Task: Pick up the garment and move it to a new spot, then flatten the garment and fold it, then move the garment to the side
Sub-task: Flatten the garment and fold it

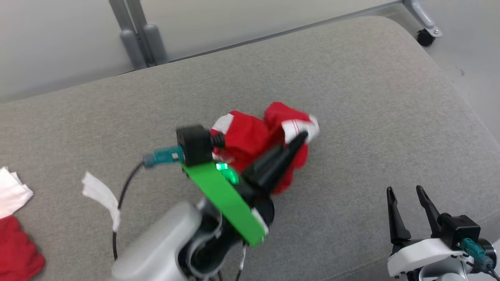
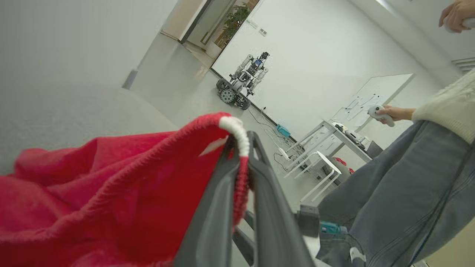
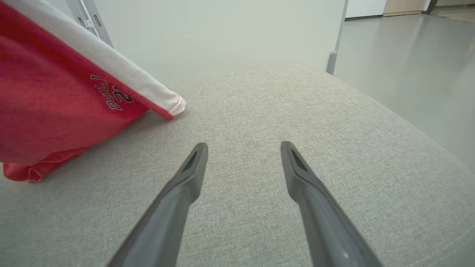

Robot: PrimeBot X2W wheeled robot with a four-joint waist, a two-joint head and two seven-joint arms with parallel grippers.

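Head view, red garment (image 1: 247, 137) bunched, white trim, in left claw (image 1: 302, 137)

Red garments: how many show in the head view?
2. One garment mid-view, pinched by the left gripper; a second garment at the view's left edge, cut off by the frame, so more may lie hidden.
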